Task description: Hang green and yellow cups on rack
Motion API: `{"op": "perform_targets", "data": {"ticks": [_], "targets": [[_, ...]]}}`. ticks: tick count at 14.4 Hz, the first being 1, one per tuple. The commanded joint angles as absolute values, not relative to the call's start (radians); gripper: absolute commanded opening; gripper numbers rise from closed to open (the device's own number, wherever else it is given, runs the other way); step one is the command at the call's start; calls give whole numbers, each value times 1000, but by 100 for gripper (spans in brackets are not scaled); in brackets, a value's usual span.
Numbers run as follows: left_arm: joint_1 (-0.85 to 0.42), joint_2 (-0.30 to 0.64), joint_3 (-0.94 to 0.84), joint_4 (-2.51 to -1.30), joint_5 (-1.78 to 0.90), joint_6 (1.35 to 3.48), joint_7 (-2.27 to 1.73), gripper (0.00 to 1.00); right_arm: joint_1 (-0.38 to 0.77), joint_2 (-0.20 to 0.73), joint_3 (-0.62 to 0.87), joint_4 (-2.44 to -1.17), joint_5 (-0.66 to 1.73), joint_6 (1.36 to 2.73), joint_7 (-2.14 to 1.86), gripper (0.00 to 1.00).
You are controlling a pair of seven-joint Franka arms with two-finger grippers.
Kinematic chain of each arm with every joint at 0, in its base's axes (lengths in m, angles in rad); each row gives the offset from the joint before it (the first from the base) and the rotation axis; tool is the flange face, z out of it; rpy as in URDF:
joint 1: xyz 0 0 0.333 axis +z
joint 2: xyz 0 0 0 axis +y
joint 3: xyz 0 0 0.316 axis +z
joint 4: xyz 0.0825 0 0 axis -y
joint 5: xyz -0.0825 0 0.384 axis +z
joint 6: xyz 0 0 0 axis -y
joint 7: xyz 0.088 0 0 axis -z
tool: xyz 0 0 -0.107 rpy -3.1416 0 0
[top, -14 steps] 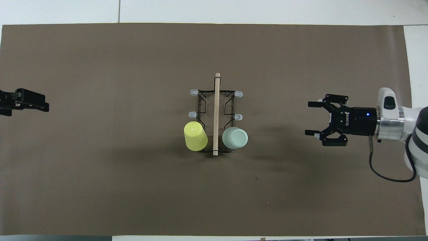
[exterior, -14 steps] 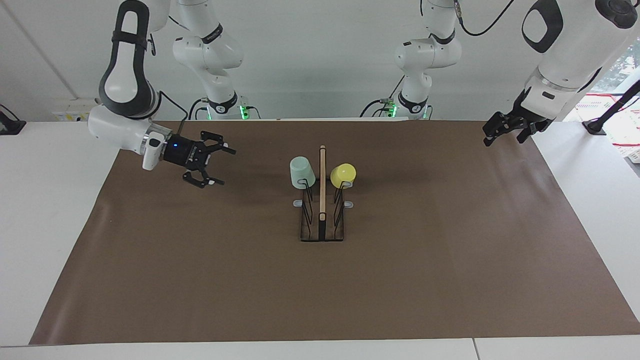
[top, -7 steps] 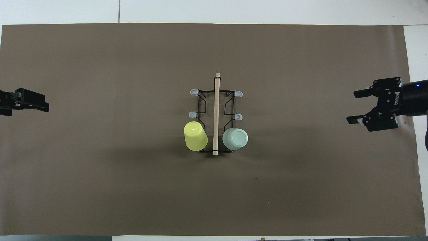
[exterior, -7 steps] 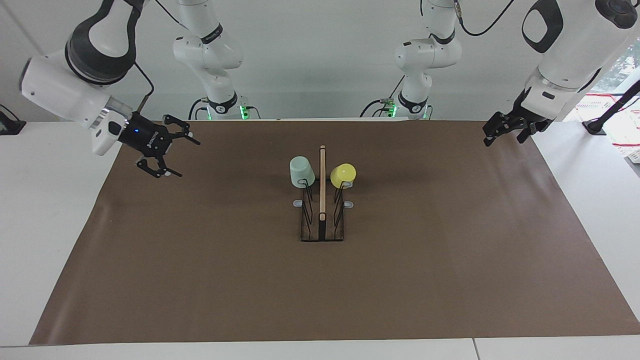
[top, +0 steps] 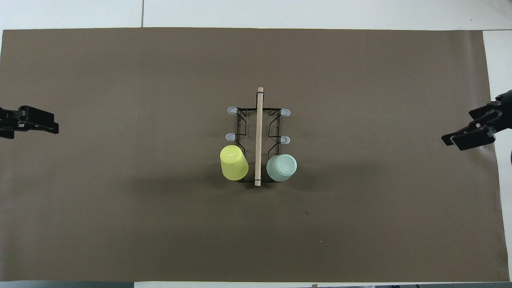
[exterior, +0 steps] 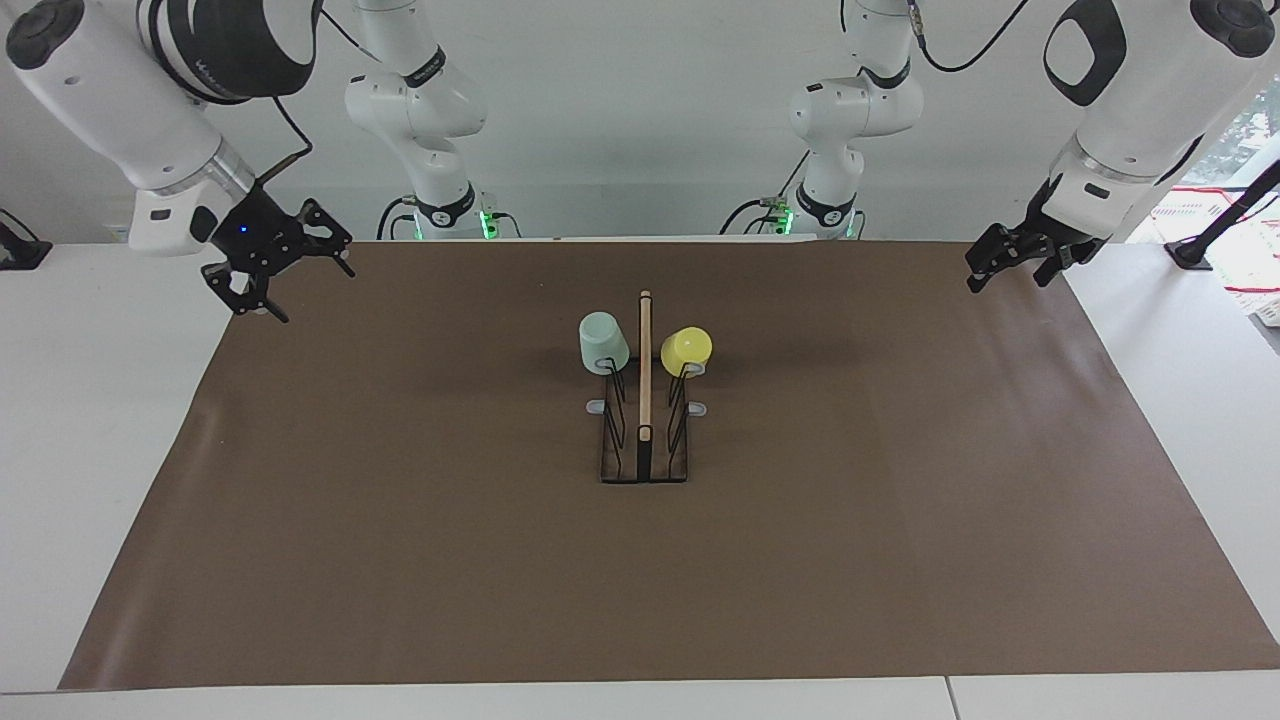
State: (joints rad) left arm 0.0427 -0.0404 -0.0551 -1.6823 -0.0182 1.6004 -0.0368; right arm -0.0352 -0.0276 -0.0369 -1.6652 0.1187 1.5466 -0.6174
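Nearest the robots, two cups are hanging upside down on the rack (exterior: pixel 645 440), which is standing in the middle of the brown mat (exterior: pixel 400 560) that is covering the table (exterior: pixel 100 400). The green cup (exterior: pixel 603 343) is sitting mouth-down over a prong on the side toward the right arm's end of the table, and the yellow cup (exterior: pixel 686 347) is sitting the same way, tilted outward, on the matching prong toward the left arm's end. With their mouths facing down, nothing is showing inside either cup. The wooden bar (exterior: pixel 645 360) is running between them along the middle of the rack. Farther from the robots along the rack, four grey-tipped prongs are standing bare; all of them (top: pixel 233 109) are showing clearly from overhead. The rack's black base is lying flat on the mat. The right gripper (exterior: pixel 275 270) is hanging in the air over the mat's edge at the right arm's end, well apart from the rack, its fingers spread wide and holding nothing. The left gripper (exterior: pixel 1012 262) is waiting over the mat's edge at the left arm's end, also well apart from the cups, fingers parted and holding nothing.
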Motion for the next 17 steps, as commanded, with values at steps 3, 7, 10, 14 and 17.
{"op": "perform_targets", "data": {"ticks": [3, 7, 10, 14, 17], "targets": [[40, -44, -54, -1678, -3, 1591, -32, 100, -57, -32, -40, -1612, 67, 1424, -333, 100], [40, -44, -54, -1678, -2, 1591, -32, 100, -46, -48, -48, -1620, 63, 1382, -191, 100], [40, -44, -54, -1678, -2, 1591, -32, 100, 64, -37, -108, -1611, -18, 1396, -132, 100], [40, -44, -54, -1678, -2, 1591, -32, 100, 74, 38, -146, -1542, -2, 1385, -103, 100], [40, -44, -54, -1678, -3, 1591, -32, 100, 72, 28, -138, -1522, -5, 1373, -89, 100]]}}
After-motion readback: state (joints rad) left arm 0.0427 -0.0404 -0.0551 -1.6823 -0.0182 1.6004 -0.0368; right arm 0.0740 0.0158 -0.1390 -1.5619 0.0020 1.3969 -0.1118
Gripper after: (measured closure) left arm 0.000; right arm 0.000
